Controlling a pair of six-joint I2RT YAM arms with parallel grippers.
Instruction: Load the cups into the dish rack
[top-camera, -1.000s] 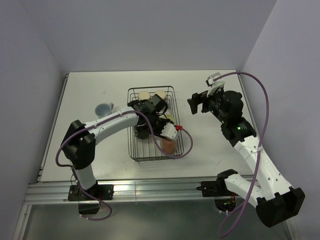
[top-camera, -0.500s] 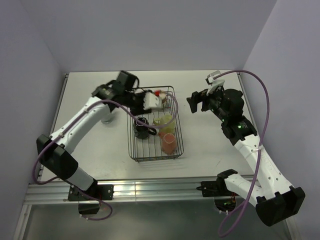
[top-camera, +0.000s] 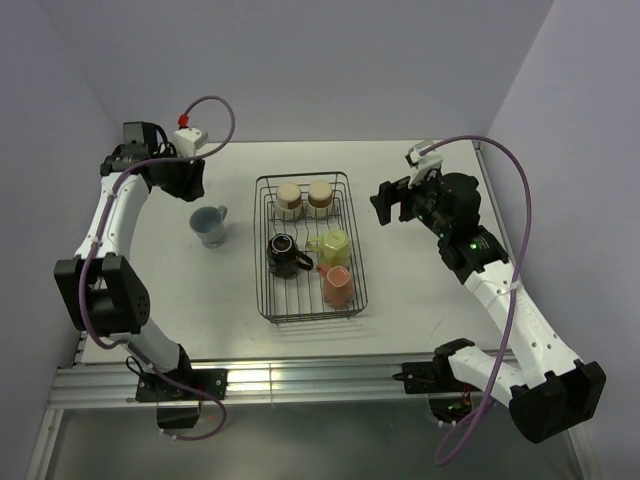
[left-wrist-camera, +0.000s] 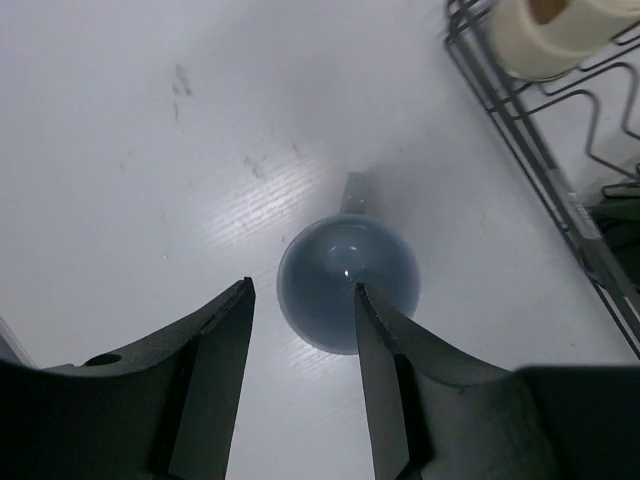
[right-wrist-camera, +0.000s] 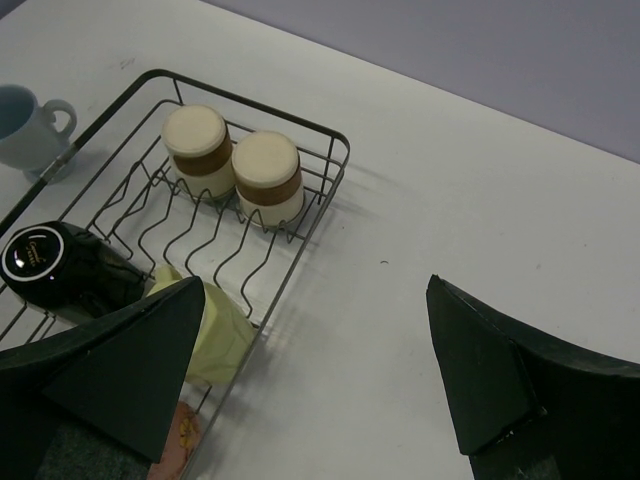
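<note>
Swinging clear of the dish rack (top-camera: 300, 177), the left arm is now reaching over the far-left part of the surface (top-camera: 180, 300), whereas half a second earlier it was stretching across the rack's far end. The right arm is sitting almost where it was.

The left hand (left-wrist-camera: 301, 292) is hovering spread and empty above the blue-grey mug (left-wrist-camera: 348, 280), the one cup outside the rack, which is standing upright on the surface to the rack's left. The right hand (right-wrist-camera: 316, 283) is hanging spread and empty to the right of the rack.

The rack is holding five cups: two tan tumblers (top-camera: 288, 198) (top-camera: 320, 197) side by side at its far end, the black mug (top-camera: 283, 250) at mid-left, the yellow mug (top-camera: 332, 243) beside it, and the pink mug (top-camera: 338, 285) nearer the arms.

In the left wrist view the blue-grey mug is lying under one finger, not centred in the gap. Descending from this offset is likely to strike the rim and tip or shove the mug. Loading it later beside the black mug is risking a knock, since the middle of the rack is filling up.
</note>
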